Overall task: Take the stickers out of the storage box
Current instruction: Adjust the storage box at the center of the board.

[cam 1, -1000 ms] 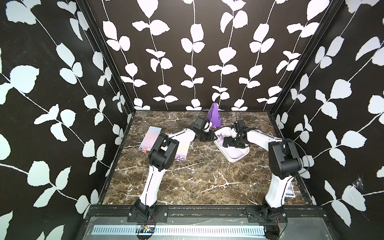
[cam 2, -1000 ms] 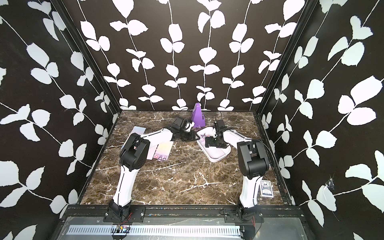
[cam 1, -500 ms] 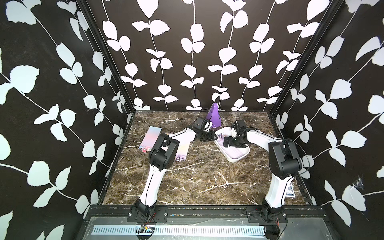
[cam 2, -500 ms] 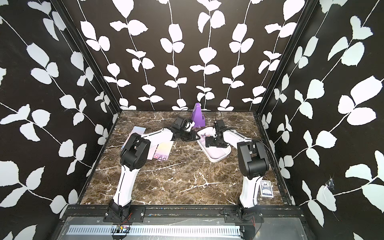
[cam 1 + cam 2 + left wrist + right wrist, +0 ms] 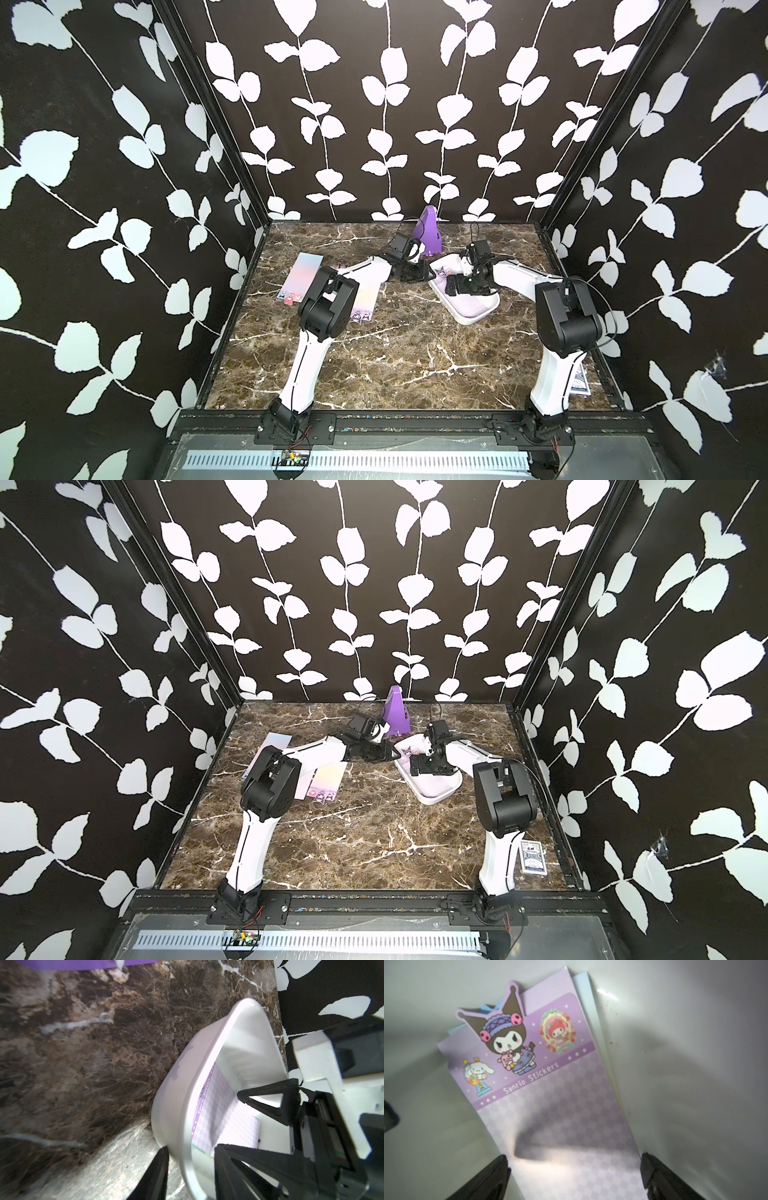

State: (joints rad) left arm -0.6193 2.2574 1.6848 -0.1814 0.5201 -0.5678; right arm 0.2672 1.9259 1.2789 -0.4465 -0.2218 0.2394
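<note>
Risk of creasing or grabbing several stickers together, since wide-open right pincer straddles the flat stack inside the box, whose wall left pincer clamps.

The purple pyramid stands upright at the rear of the marble tabletop. The blue-patterned card pack lies flat near the front right corner. The black walls carry a white leaf pattern.

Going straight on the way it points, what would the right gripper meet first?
Likely the purple Sanrio sticker sheet lying uppermost in the storage box; the right gripper points down at it, jaws open.
</note>
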